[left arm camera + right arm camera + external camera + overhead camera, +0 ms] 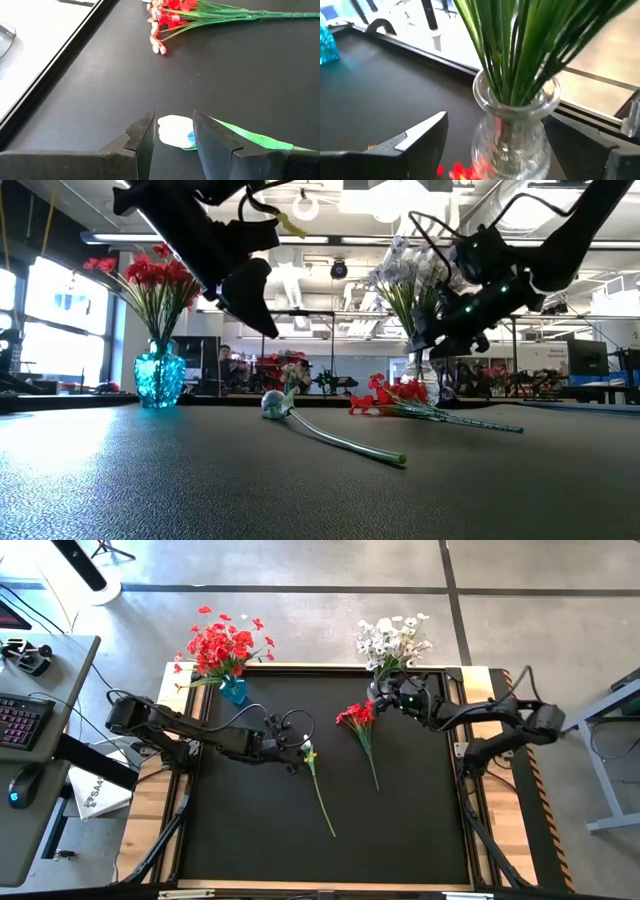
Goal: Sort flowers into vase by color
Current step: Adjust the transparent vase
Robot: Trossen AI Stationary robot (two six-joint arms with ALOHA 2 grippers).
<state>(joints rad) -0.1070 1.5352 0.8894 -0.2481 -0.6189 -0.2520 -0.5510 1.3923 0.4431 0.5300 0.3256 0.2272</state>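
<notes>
Here, white flower under left gripper

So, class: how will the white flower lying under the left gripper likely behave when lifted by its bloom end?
The white flower has a long, thin stem, so it will probably droop. It looks light. The left gripper could slip off the small bloom.

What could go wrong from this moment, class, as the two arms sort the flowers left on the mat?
1. The right end effector is open around the clear vase of white flowers; a careless move might tip it.
2. The left end effector hangs over the white flower on the mat; closing on the bloom rather than the stem may crush it.
3. The red flower lies near the clear vase, far from the blue vase.
</notes>
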